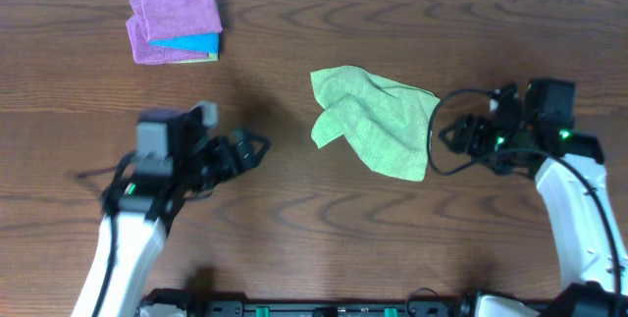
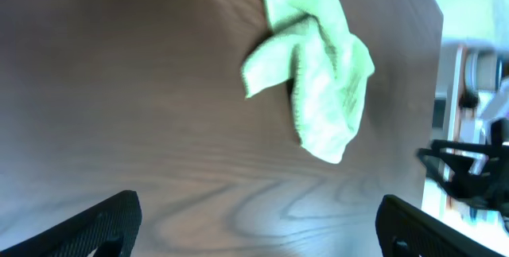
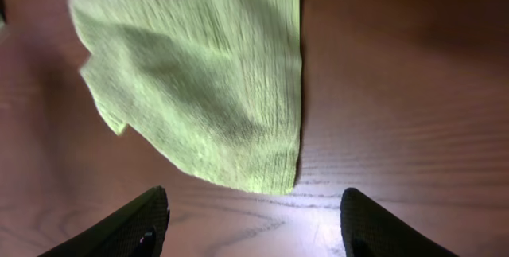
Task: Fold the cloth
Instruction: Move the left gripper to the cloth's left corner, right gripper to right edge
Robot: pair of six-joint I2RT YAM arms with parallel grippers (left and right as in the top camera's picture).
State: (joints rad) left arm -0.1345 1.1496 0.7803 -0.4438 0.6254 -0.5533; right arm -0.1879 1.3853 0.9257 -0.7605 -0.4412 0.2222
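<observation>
Our left gripper [image 1: 256,150] gapes wide over the bench [image 1: 314,229], and our right gripper [image 1: 447,135] is spread too, holding nothing, just beside the cloth [image 1: 378,121], which lies rumpled mid-bench between them. Far back left we see a purple cloth [image 1: 172,13] atop a blue cloth [image 1: 196,42].

The cloth [image 1: 378,121] is plain light lime-green — no print. The tabletop [image 1: 294,219] is dark brown with wavy wood grain. A purple cloth [image 1: 175,18] covers a bright blue one [image 1: 196,42] — both plain.
</observation>
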